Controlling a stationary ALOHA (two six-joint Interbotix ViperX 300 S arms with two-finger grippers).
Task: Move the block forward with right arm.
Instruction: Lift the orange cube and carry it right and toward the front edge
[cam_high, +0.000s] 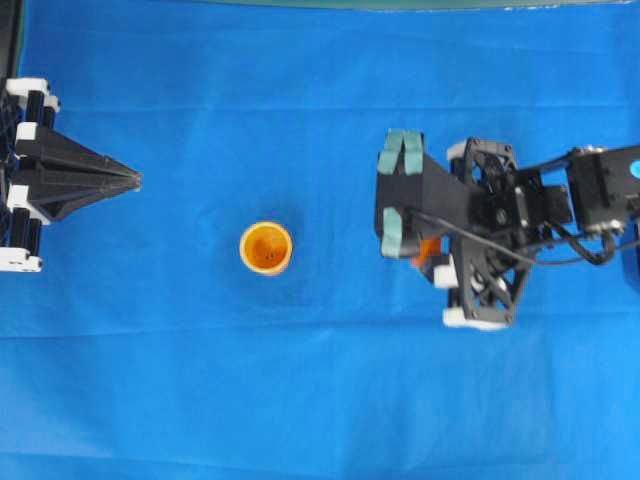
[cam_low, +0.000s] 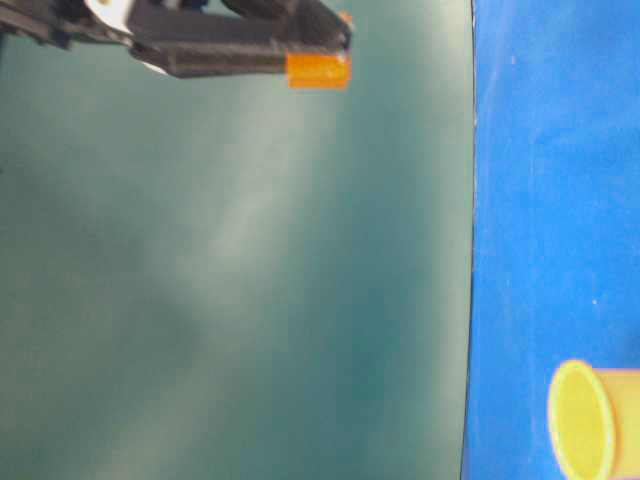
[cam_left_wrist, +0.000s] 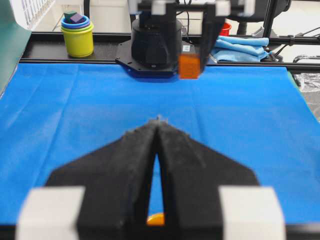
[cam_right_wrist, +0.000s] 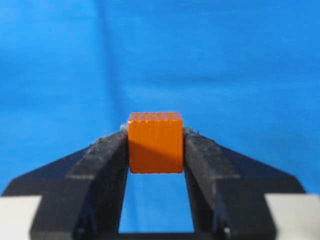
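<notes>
Orange ribbed cube block (cam_right_wrist: 155, 142) pinched between right tool's (cam_right_wrist: 155, 150) black wedge fingers.

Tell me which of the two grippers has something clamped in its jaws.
The right gripper: the orange block sits squeezed between its jaws. The left gripper, pointed and black, is shut on nothing.

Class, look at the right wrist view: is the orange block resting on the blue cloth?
No. The block is clamped between the right gripper's two jaws, with the blue cloth well behind it.
</notes>
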